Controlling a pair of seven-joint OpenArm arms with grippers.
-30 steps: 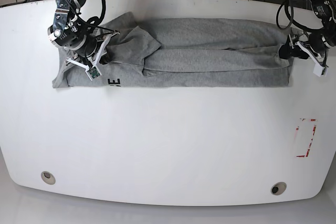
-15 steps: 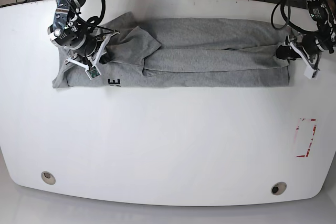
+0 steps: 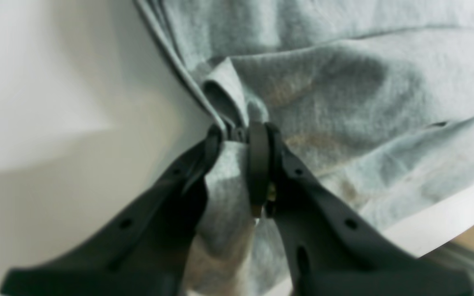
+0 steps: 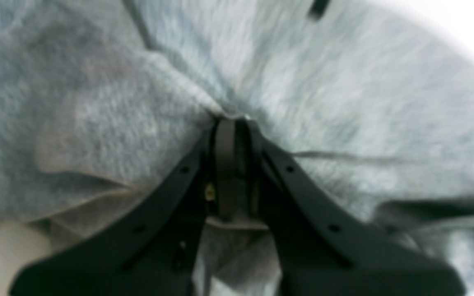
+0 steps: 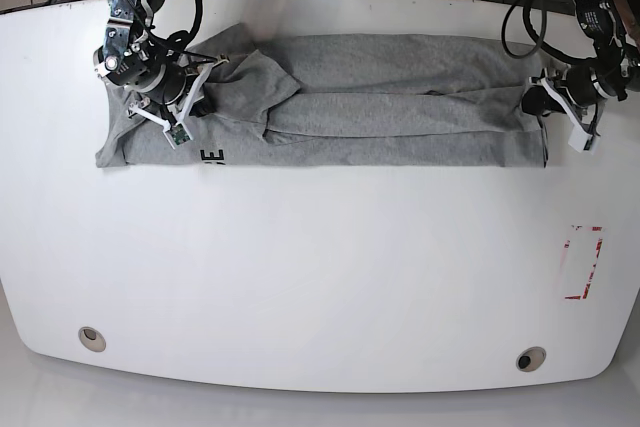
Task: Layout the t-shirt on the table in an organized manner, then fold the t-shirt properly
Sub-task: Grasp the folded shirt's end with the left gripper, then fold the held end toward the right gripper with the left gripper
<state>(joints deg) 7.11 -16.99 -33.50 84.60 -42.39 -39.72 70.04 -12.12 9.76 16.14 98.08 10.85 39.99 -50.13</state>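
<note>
The t-shirt (image 3: 344, 94) was seen in the left wrist view pinched at a bunched edge by the left gripper (image 3: 239, 137), its jaws closed on the cloth. In the right wrist view, grey fabric was clamped by the right gripper (image 4: 231, 123). In the base view, the shirt was stretched between both grippers across the far side of the table (image 5: 320, 277).

Both arms are black with white bracket pieces near the wrists; black cables loop from each up past the far table edge; the left gripper (image 3: 241, 135) and right gripper (image 4: 231, 127) have matte black tapered fingers (image 3: 315, 213) with small round holes; a green circuit board hangs by the right wrist
</note>
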